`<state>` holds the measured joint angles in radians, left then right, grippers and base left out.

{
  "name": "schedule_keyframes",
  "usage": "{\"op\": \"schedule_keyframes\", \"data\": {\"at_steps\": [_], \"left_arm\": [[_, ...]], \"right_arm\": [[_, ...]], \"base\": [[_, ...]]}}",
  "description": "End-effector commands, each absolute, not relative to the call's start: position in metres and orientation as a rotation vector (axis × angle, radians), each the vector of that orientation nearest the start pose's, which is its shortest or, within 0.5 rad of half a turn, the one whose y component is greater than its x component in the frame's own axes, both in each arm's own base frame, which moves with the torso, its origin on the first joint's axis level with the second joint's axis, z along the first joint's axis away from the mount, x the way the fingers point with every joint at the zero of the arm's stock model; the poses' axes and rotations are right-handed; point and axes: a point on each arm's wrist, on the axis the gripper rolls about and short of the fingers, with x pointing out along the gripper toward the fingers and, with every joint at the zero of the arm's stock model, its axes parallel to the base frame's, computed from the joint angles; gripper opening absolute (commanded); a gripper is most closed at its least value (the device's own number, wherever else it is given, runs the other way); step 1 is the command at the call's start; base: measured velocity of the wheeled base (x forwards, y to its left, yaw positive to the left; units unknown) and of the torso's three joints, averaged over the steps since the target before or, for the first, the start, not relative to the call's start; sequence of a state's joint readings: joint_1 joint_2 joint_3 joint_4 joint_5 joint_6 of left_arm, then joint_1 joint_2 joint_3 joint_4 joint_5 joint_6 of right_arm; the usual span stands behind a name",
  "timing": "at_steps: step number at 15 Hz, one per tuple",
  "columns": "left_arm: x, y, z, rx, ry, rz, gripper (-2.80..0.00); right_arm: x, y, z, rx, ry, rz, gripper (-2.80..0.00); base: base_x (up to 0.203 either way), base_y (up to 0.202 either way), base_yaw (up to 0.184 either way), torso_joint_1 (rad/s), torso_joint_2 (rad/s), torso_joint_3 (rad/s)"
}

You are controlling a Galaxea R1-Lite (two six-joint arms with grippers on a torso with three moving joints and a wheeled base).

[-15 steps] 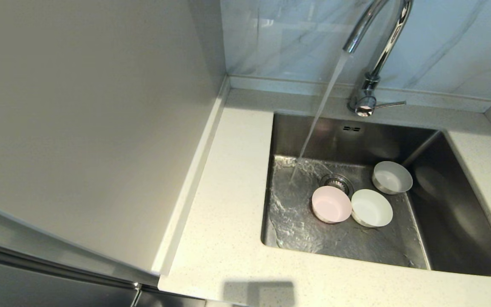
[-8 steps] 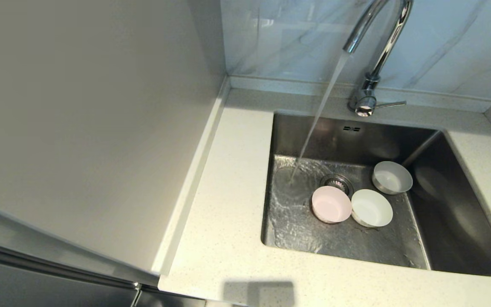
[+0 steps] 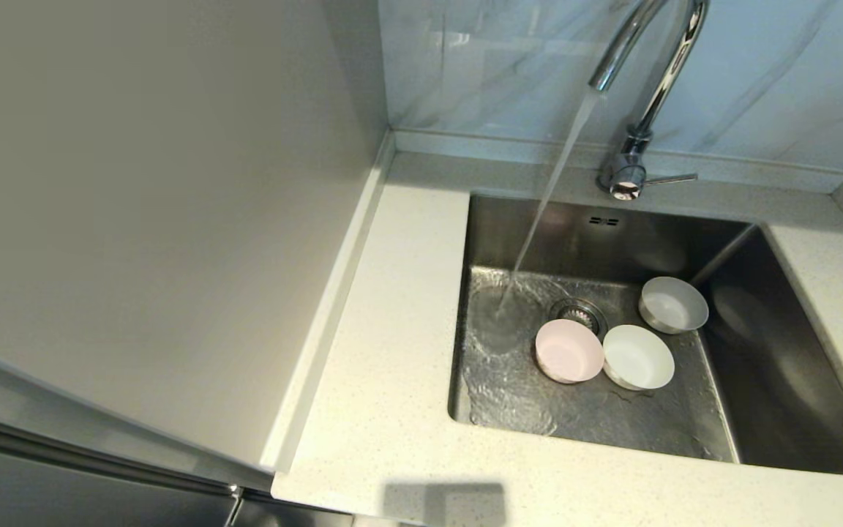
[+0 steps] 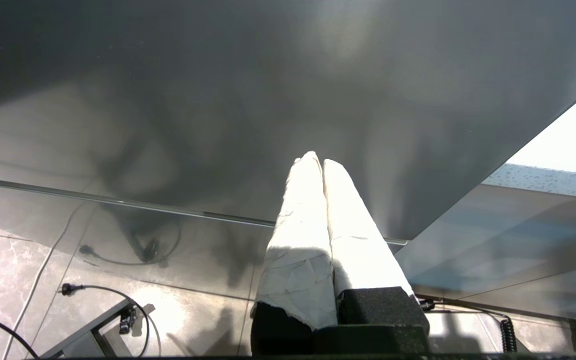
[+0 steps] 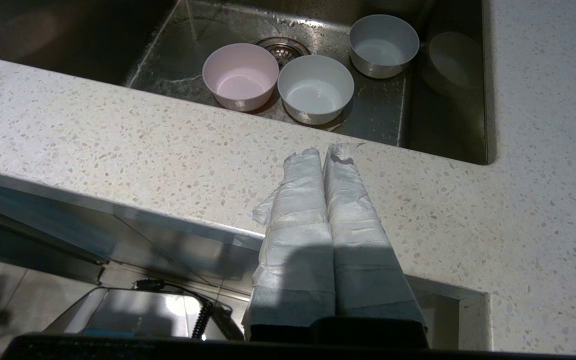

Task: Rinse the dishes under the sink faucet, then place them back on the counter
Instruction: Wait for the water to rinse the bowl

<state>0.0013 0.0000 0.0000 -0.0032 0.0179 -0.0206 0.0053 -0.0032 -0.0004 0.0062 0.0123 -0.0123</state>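
right wrist view, dishes (image 5: 315, 89) beyond end effector (image 5: 324, 152)

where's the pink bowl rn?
Head view: the pink bowl sits upright on the sink floor, just in front of the drain, touching the white bowl on its right.

Pink bowl (image 3: 569, 350), white bowl (image 3: 638, 356), grey bowl (image 3: 673, 304).

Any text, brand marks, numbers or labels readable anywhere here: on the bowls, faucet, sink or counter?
None readable in any view.
Pink bowl, white bowl, grey bowl: plain, no print.
Faucet: bare chrome, no brand mark visible.
Sink: only two overflow slots, no lettering.
Counter: speckle only.
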Motion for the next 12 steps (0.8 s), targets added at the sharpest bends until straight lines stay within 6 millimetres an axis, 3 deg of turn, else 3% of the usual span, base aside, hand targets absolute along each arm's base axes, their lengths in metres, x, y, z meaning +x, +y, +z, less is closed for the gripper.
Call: {"op": "schedule_keyframes", "data": {"at_steps": [1,12], "left_arm": [[-0.0230,0.0004,0.0757,-0.022,-0.006,0.020,-2.80],[-0.0230,0.0004,0.0757,-0.022,-0.006,0.020,-2.80]], "right_arm": [[-0.0229,0.0001,0.0752,-0.012,0.005,0.019,-2.80],[-0.0229,0.0002,0.0751,-0.013,0.005,0.019,-2.80]], "base": [[0.000,0.000,0.000,0.000,0.00,0.000],[0.000,0.000,0.000,0.000,0.00,0.000]]}}
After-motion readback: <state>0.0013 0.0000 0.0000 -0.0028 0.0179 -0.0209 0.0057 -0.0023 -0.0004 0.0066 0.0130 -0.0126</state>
